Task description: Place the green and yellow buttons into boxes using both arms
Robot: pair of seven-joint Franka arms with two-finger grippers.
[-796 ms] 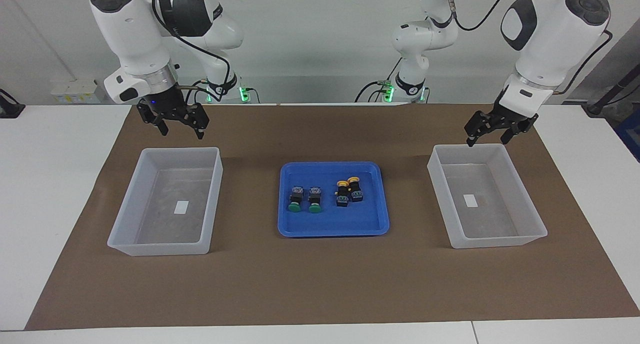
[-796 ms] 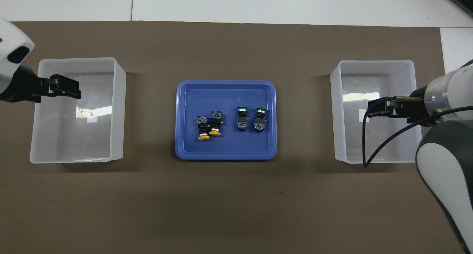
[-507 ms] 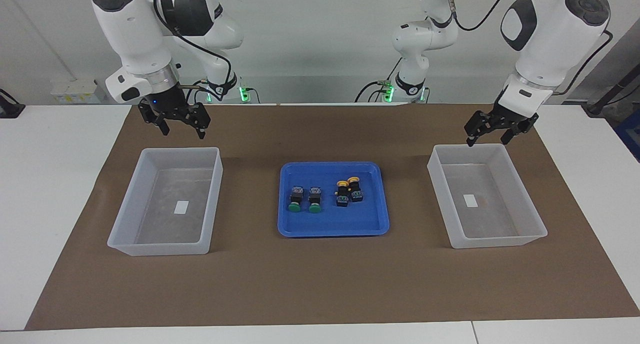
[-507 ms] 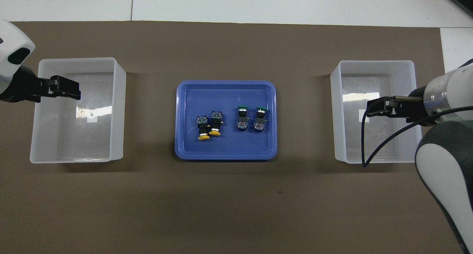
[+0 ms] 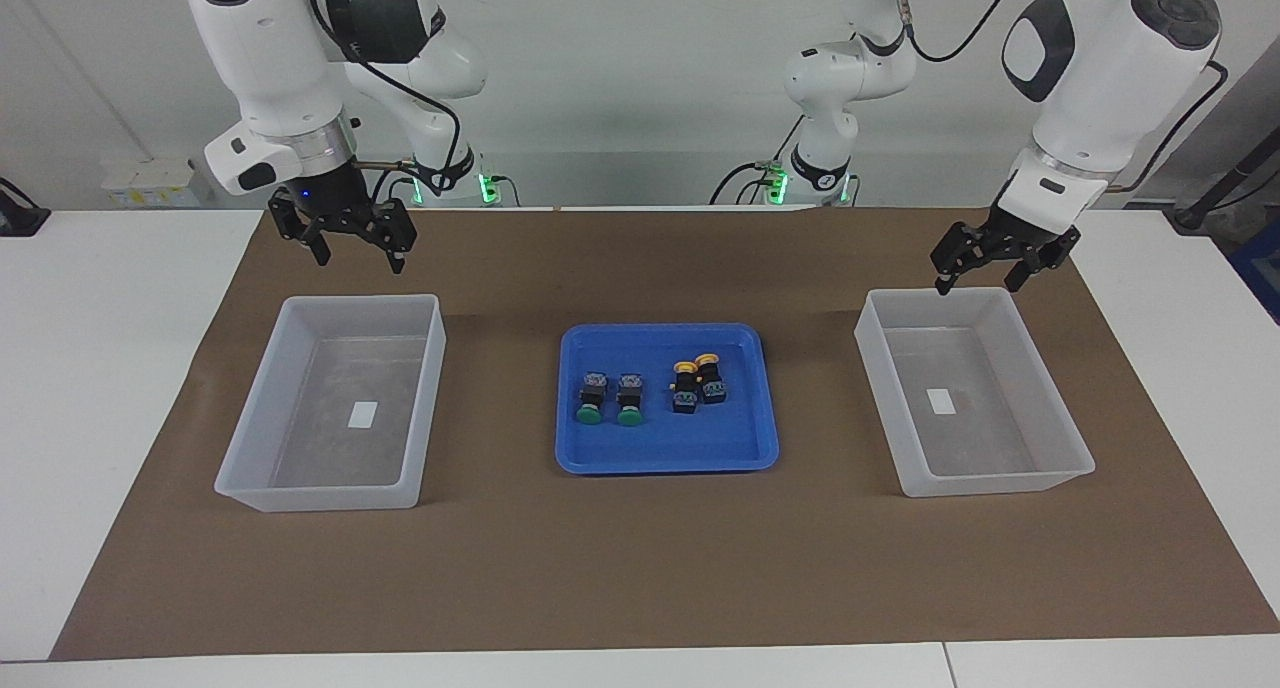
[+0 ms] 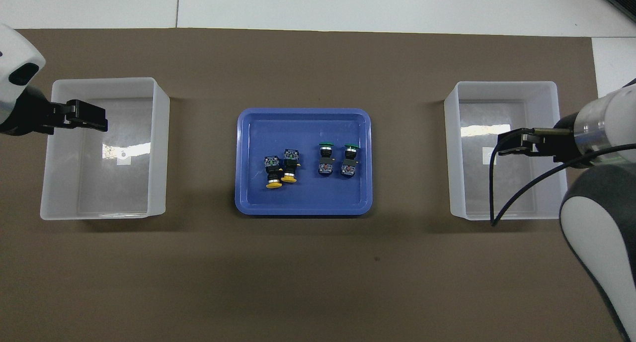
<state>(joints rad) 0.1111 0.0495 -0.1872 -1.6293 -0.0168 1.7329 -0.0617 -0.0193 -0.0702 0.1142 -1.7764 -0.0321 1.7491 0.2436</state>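
Note:
Two green buttons (image 5: 609, 401) (image 6: 338, 159) and two yellow buttons (image 5: 697, 382) (image 6: 280, 169) lie side by side in the blue tray (image 5: 665, 460) (image 6: 303, 209). One translucent box (image 5: 258, 473) (image 6: 502, 86) stands at the right arm's end of the table. The other box (image 5: 1000, 484) (image 6: 104, 82) stands at the left arm's end. Both boxes hold only a white label. My right gripper (image 5: 360, 263) (image 6: 502, 148) hangs open and empty over its box. My left gripper (image 5: 977, 286) (image 6: 102, 123) hangs open and empty over the other box.
A brown mat (image 5: 640, 568) covers the middle of the white table (image 5: 90, 368). The tray sits midway between the two boxes. Black cables hang from both wrists.
My right gripper has barely moved. My left gripper has barely moved. The buttons, tray and boxes have not moved.

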